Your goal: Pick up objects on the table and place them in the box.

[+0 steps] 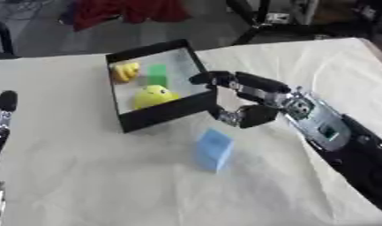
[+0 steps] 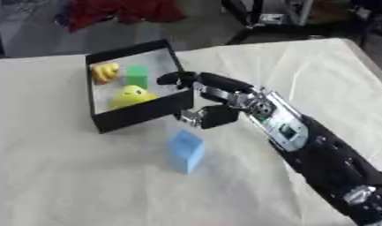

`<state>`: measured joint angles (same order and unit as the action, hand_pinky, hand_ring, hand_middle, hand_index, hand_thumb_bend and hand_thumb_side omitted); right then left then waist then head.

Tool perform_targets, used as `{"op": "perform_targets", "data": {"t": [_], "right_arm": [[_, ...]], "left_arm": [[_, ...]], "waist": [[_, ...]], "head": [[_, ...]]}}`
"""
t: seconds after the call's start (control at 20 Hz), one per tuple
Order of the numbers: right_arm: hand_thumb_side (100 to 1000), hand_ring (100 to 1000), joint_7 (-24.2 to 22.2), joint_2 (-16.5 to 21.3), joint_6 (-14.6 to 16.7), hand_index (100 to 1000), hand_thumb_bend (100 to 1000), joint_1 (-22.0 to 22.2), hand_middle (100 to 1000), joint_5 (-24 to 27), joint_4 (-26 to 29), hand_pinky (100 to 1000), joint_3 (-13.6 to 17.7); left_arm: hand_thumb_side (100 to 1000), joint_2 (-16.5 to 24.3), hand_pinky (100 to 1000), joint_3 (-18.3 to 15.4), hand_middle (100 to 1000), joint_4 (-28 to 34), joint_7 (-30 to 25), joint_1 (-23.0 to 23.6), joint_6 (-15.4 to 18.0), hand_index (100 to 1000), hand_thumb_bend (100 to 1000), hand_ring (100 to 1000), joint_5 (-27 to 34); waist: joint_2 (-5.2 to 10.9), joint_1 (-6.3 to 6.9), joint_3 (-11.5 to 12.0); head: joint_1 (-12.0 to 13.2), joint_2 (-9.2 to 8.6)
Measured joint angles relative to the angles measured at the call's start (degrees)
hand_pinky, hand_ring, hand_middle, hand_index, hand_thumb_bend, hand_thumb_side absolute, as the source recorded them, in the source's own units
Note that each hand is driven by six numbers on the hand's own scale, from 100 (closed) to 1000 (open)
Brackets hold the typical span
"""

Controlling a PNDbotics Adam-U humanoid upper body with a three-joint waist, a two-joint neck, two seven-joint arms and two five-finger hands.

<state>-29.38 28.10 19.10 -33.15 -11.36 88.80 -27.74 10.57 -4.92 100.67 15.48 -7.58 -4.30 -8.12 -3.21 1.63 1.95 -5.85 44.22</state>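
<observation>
A black box (image 1: 164, 112) stands on the table toward the back left. Inside lie a yellow round toy (image 1: 153, 96), a green block (image 1: 156, 74) and a yellow ridged object (image 1: 125, 72). A light blue block (image 1: 215, 148) rests on the cloth just in front of the box's right corner. My right hand (image 1: 252, 95) hovers at the box's right wall, fingers stretched over the rim and thumb hanging below, open with nothing held. It is above and behind the blue block. My left hand (image 1: 2, 112) shows only partly at the left edge.
A cream cloth (image 1: 109, 185) covers the table, whose far edge runs behind the box. Beyond it are a red cloth (image 1: 124, 11) on the floor and black stand legs (image 1: 259, 24). Bare cloth spreads in front and to the left.
</observation>
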Motion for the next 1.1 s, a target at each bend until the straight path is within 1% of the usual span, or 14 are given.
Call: {"op": "perform_targets", "data": {"t": [0.15, 0.25, 0.35, 0.4, 0.5, 0.55, 0.8, 0.85, 1.1], "right_arm": [[695, 976, -5.7, 0.0, -1.0, 996, 100, 0.5, 982, 0.6, 0.7, 888, 0.6], [695, 976, -7.5, -0.1, -1.0, 996, 100, 0.5, 982, 0.6, 0.7, 888, 1.0], [695, 976, -8.4, -0.1, -0.8, 996, 100, 0.5, 982, 0.6, 0.7, 888, 1.2], [439, 1000, -8.7, -0.1, -0.7, 1000, 100, 0.5, 1000, 0.6, 0.7, 906, 1.3], [420, 1000, -9.5, -0.1, 0.1, 1000, 100, 0.4, 997, 0.2, 0.1, 908, 0.5], [439, 1000, -10.1, -0.2, 0.7, 1000, 100, 0.2, 996, -0.3, -0.5, 909, -0.2], [421, 1000, -14.0, -0.7, 4.5, 1000, 100, -0.6, 989, -4.2, -2.9, 914, -1.6], [421, 1000, -14.4, -0.7, 4.8, 1000, 100, -0.7, 989, -5.0, -3.2, 914, -1.6], [400, 998, -14.9, -0.7, 4.3, 1000, 100, -1.1, 968, -9.6, -5.0, 915, -1.9]], "left_arm": [[685, 0.0, 664, 0.0, 600, 0.0, 0.0, 0.0, 0.0, 805, 793, 585, 0.0], [685, 0.0, 664, 0.0, 600, 0.0, 0.0, 0.0, 0.0, 805, 793, 585, 0.0], [685, 0.0, 664, 0.0, 600, 0.0, 0.0, 0.0, 0.0, 805, 793, 585, 0.0], [685, 0.0, 664, 0.0, 599, 0.0, 0.0, 0.0, 0.0, 806, 795, 585, 0.0], [685, 0.0, 664, 0.0, 599, 0.0, 0.0, 0.0, 0.0, 806, 795, 585, 0.0], [685, 0.0, 664, 0.0, 599, 0.0, 0.0, 0.0, 0.0, 806, 795, 585, 0.0], [685, 0.0, 664, 0.0, 599, 0.0, 0.0, 0.0, 0.0, 806, 795, 585, 0.0], [685, 0.0, 664, 0.0, 599, 0.0, 0.0, 0.0, 0.0, 806, 795, 585, 0.0], [685, 0.0, 664, 0.0, 598, 0.0, 0.0, 0.0, 0.0, 806, 797, 584, 0.0]], "waist": [[0.0, 0.0, 0.0], [0.0, 0.0, 0.0], [0.0, 0.0, 0.0], [0.0, 0.0, 0.0], [0.0, 0.0, 0.4], [0.0, 0.0, 0.4], [0.0, 0.0, 0.5], [0.0, 0.0, 0.5], [0.0, 0.0, 0.7]], "head": [[0.0, 0.0], [0.0, 0.0], [0.0, 0.0], [0.0, 0.0], [-0.1, 0.0], [-0.2, 0.0], [-0.3, 0.0], [-0.3, 0.0], [-0.3, 0.0]]}}
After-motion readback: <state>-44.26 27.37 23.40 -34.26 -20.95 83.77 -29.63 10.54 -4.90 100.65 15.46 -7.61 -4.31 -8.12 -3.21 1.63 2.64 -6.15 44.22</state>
